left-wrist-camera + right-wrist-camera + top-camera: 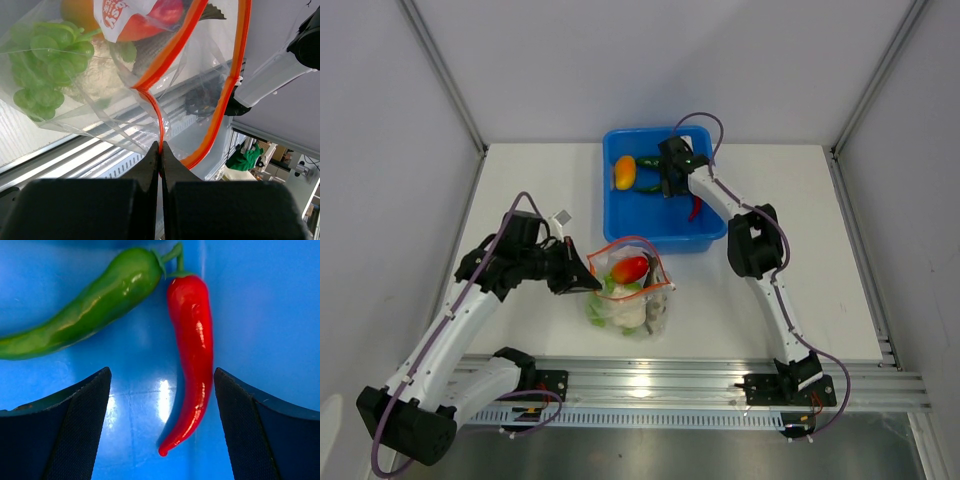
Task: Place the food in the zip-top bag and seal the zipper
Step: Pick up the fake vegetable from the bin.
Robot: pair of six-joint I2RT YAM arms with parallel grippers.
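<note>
Clear plastic bag [632,296] lies on the white table [820,250] just in front of the blue tub [710,236], partly filled. A red-orange fruit [630,268], white cauliflower [626,313] and a green bunch [45,65] are inside. The zipper [220,100] gapes in an open loop, unsealed. The left gripper [160,148] is clamped on the zipper strip at one end of the mouth. The right gripper [161,376] hangs inside the tub, fingers spread either side of the red chili [191,355], not touching it. A green chili [85,305] and an orange-yellow mango [624,172] are not yet bagged. Assessment: loading is roughly half done and sealing is outstanding. Pale grey walls [650,60] with metal posts [442,70] enclose the table, and a metal rail [700,380] runs along its near edge.
</note>
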